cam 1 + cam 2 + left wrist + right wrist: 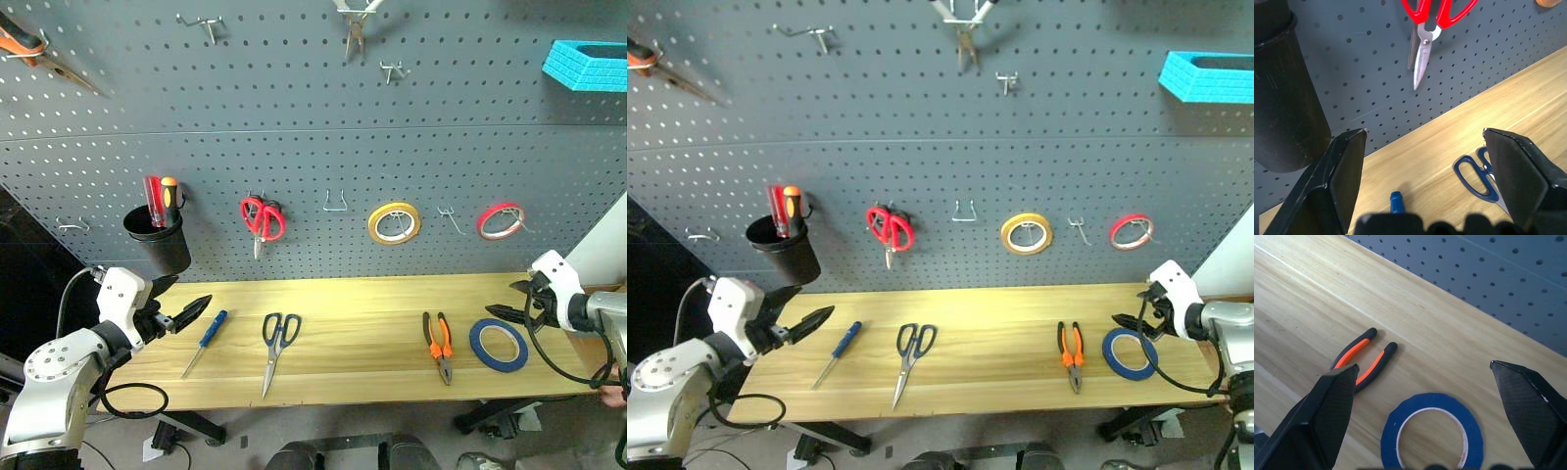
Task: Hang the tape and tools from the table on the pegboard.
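Observation:
On the light wooden table (362, 333) lie four things in a row: a blue-handled screwdriver (206, 341), dark-handled steel scissors (276, 345), orange-and-black pliers (439, 346) and a flat blue tape ring (498, 345). Behind them rises the dark grey pegboard (323, 127). My left gripper (186, 299) hovers open at the table's left end, just left of the screwdriver (1396, 200), holding nothing. At the right end my right gripper (507, 300) is open too, empty, angled down just above the tape (1432, 431), with the pliers (1364, 357) beyond it.
Hung on the pegboard are red scissors (262, 219), a yellow tape ring (394, 223), a red tape ring (501, 220) and a black cup (159, 238) with red and orange screwdrivers. Bare hooks (335, 204) sit between them. A blue bin (588, 65) is mounted top right.

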`<state>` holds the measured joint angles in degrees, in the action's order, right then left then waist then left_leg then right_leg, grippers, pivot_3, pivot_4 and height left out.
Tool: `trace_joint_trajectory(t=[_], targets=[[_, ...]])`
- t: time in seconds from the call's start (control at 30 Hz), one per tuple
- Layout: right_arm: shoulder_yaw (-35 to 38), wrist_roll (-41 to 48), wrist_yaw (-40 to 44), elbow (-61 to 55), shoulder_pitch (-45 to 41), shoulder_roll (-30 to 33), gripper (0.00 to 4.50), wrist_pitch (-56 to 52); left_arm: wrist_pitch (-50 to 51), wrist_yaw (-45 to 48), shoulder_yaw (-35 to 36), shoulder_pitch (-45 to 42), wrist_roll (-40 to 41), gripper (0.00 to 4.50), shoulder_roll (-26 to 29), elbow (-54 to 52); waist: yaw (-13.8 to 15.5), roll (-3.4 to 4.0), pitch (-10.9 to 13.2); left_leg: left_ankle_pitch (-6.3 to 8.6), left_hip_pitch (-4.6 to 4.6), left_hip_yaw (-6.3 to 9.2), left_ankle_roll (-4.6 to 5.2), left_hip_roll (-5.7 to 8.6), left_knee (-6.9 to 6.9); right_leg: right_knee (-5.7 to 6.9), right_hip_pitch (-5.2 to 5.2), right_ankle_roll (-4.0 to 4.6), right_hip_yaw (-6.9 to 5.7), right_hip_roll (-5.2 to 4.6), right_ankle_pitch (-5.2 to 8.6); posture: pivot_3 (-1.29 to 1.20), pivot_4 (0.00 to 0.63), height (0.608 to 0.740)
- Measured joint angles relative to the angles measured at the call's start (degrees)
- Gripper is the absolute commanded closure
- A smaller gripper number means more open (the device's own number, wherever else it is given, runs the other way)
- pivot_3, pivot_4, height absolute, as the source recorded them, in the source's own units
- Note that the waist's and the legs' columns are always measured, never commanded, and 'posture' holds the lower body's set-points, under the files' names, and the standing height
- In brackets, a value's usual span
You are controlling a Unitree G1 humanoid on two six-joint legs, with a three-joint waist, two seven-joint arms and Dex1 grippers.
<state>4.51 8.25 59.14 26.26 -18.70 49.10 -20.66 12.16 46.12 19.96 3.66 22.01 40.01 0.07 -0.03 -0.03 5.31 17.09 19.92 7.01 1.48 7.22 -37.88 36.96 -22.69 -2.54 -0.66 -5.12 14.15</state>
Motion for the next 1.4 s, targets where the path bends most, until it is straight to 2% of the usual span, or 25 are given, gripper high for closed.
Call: trace_joint_trajectory(t=[0.27,0.43,0.7,0.87,1.07,1.27,1.4], targets=[[-0.03,-0.03,0.01,-1.9,1.86,0.22,0.0,-1.53,0.83,0.93,0.23,0.23,0.53,0.43,0.21,-0.08,-0.02,-0.08,0.96,0.01,0.07,0.0,-0.01,0.0,0.0,0.0,-0.08,0.0,0.0,0.0,0.0,-0.06,0.117,0.74],[-0.24,-0.52,-0.65,-2.85,2.24,0.22,0.0,-2.3,1.47,1.76,0.03,0.75,0.53,0.43,0.21,-1.42,-0.06,-0.04,1.28,-0.05,0.59,-0.01,-0.1,-0.01,-0.04,0.04,-0.61,0.02,0.0,0.0,-0.02,-0.06,0.124,0.74],[-1.84,-2.49,-2.32,-2.37,2.23,0.2,0.0,-3.42,1.67,3.22,-4.3,1.98,-0.5,0.43,0.18,-4.31,-0.05,-0.09,1.97,-0.11,0.74,-0.01,-0.2,0.0,-0.04,-0.02,-0.68,0.02,-0.02,-0.04,-0.02,-0.05,0.154,0.74],[-2.53,-2.54,-4.7,-2.18,2.21,-0.57,0.0,-10.36,-0.14,3.3,-13.22,2.46,-5.7,0.43,-1.31,-6.47,-0.04,-0.05,3.26,-0.01,0.8,-0.01,-0.03,0.01,-0.07,-0.02,-0.69,0.03,-0.02,-0.06,-0.02,-0.05,0.205,0.74],[-7.53,-3.28,-5.95,-3.31,2.11,-1.99,0.0,-19.17,-2.59,2.08,-26.12,-0.11,-12.06,0.43,-8.38,-6.06,-0.06,-0.42,5.97,-0.01,0.91,-0.01,-0.02,-0.06,-0.09,0.0,-0.79,0.08,-0.07,-0.06,-0.05,-0.05,0.285,0.74],[-8.27,-4.93,-9.28,-1.65,1.04,-3.05,0.0,-19.7,-3.84,-0.59,-35.2,-1.94,-17.53,0.43,-14.52,-5.73,-0.21,-0.58,9.18,-0.1,1.02,-0.1,-0.16,-0.13,-0.1,0.01,-0.92,0.09,-0.08,-0.08,-0.13,-0.05,0.35,0.74],[-8.32,-4.97,-9.96,-1.8,0.58,-3.23,0.0,-19.94,-3.87,-3.09,-38.8,-1.66,-20.02,0.43,-17.66,-5.98,-0.34,-0.64,11.04,-0.09,1.15,-0.2,-0.13,-0.19,-0.07,-0.04,-1.04,0.09,-0.08,-0.07,-0.12,-0.06,0.388,0.74]])
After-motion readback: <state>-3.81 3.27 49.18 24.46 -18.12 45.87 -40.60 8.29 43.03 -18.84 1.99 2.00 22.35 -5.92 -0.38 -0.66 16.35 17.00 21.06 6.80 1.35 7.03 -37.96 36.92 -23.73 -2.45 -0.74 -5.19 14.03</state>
